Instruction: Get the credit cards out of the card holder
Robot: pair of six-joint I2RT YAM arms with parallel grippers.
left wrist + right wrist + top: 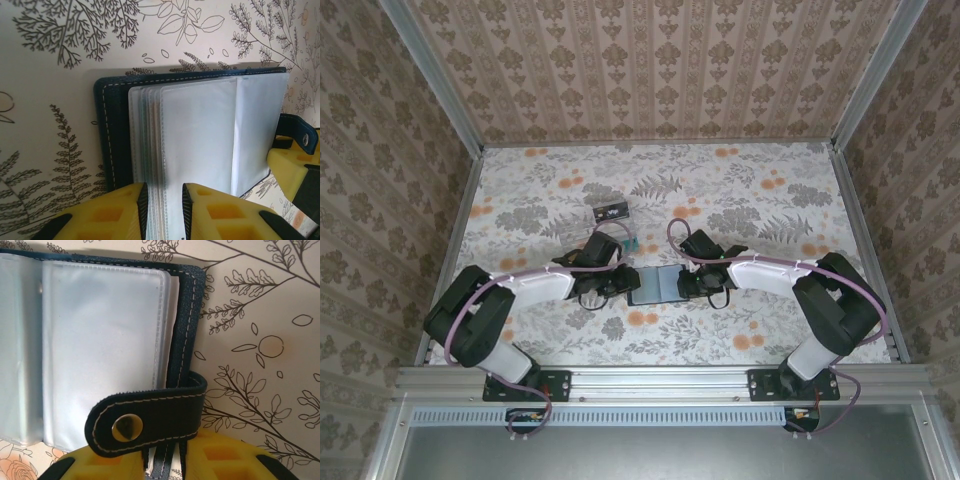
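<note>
**Both grippers are at the open card holder near the middle of the surface**

Your two arms reach in from the near edge of the flower-patterned surface (pixel 750 200). They meet at the card holder (pixel 657 285), which lies open and flat, about midway between the left and right edges and somewhat closer to the near edge than the far one.

Your left gripper (pixel 164 212) has its jaws drawn close together. Its black pads stand apart over the stack of clear plastic sleeves at the holder's left side. A faint tan strip (pixel 157 130) shows between those sleeves; you cannot tell whether it is a credit card.

Your right gripper (pixel 167 462) has its jaws almost together too, with the right edge of the stitched navy cover between them. The closing tab (pixel 150 412), with its brass snap, folds across just above the yellow fingers.

Beyond the holder, toward the far edge and slightly left of centre, a small clear tray (pixel 610 212) with something dark in it lies well apart from both grippers.
</note>
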